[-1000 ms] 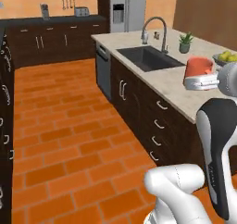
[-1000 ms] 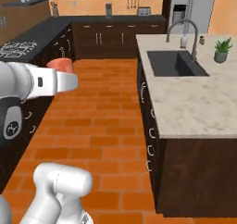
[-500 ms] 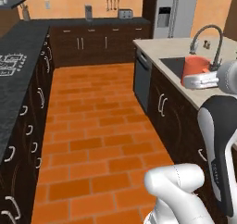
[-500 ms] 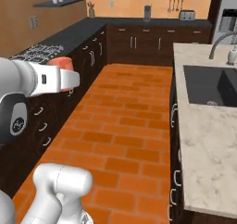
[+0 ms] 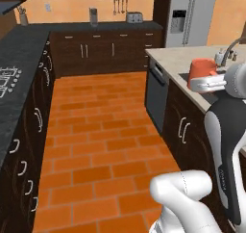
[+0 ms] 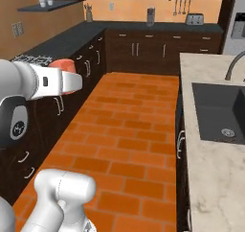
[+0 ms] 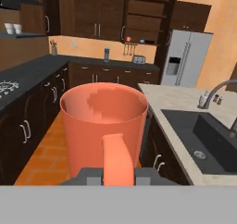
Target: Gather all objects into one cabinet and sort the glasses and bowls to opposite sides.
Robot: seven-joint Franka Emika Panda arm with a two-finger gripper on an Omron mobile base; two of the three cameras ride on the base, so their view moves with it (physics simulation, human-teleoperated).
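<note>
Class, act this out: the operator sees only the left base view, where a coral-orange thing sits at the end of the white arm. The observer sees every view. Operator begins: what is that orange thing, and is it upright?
Observer: It is a coral-orange ceramic mug, upright, mouth up, its loop handle turned toward the hand camera.
Operator: Does anything sit inside it?
Observer: The hand view looks into it from above the rim; the part of the inside that shows holds nothing.
Operator: Where is an open cabinet?
Observer: In the hand view a dark brown wall cabinet stands open beside the grey refrigerator, with small things on its lowest shelf.
Operator: Is the gripper clamped?
Observer: Yes, its fingers are clamped on the mug's handle.
</note>
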